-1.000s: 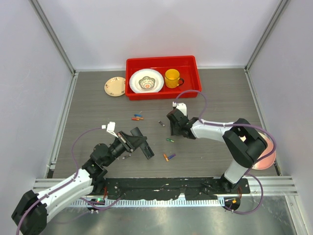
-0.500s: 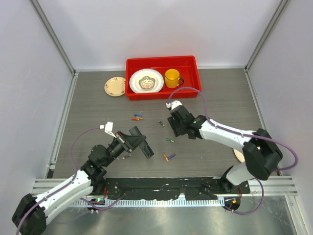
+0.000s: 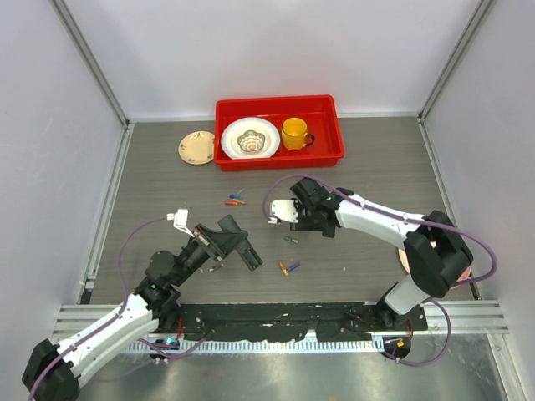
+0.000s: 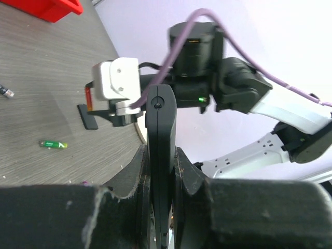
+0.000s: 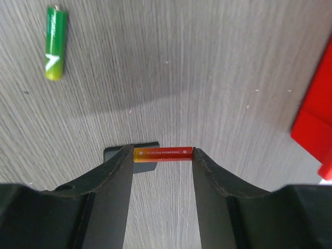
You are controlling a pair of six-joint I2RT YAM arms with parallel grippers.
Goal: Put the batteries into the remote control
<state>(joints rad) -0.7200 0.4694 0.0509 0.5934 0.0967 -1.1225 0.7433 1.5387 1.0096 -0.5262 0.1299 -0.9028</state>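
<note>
The remote control (image 3: 243,248) (image 4: 160,129), a slim black bar, stands up between the jaws of my left gripper (image 3: 221,243) (image 4: 161,166), which is shut on it, at the table's left front. My right gripper (image 3: 299,222) (image 5: 163,155) hovers low over mid-table, shut end to end on a red-orange battery (image 5: 163,154) (image 4: 88,98). A small black flat piece (image 5: 141,154) (image 4: 87,117) lies on the table right under it. Loose batteries lie around: a green one (image 3: 290,239) (image 5: 55,42) (image 4: 54,144), an orange and purple pair (image 3: 288,267), and a small cluster (image 3: 235,200).
A red tray (image 3: 279,159) (image 5: 311,124) at the back holds a white bowl (image 3: 250,139) and a yellow mug (image 3: 294,133). A small beige plate (image 3: 197,148) lies left of it. Grey walls with metal posts close in the table on three sides.
My right wrist has rolled, bringing its white camera block from the far side round to the left, and the gripper has risen a little. The left arm with the remote has barely shifted.
</note>
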